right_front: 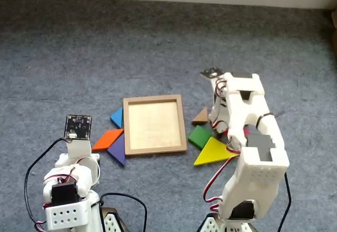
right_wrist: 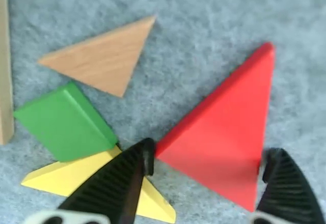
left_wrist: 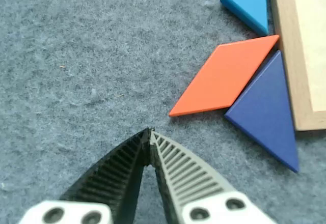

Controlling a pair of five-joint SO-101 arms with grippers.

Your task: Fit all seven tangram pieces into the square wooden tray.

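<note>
The right tool (right_wrist: 207,154) is spread apart around the red triangle (right_wrist: 229,117), which lies on the carpet (right_front: 158,42). The left tool (left_wrist: 149,135) is pressed together near the orange piece (left_wrist: 224,76), beside the wooden tray (right_front: 152,99).

The tray (right_front: 155,150) was pale wood, the carpet (right_front: 158,42) grey-blue. On one side of the tray lay a light blue triangle (left_wrist: 249,2), an orange piece (left_wrist: 224,76) and a dark blue triangle (left_wrist: 270,117); on the other a brown triangle (right_wrist: 102,61), green square (right_wrist: 63,122), yellow triangle (right_wrist: 61,177) and red triangle (right_wrist: 224,137).
</note>
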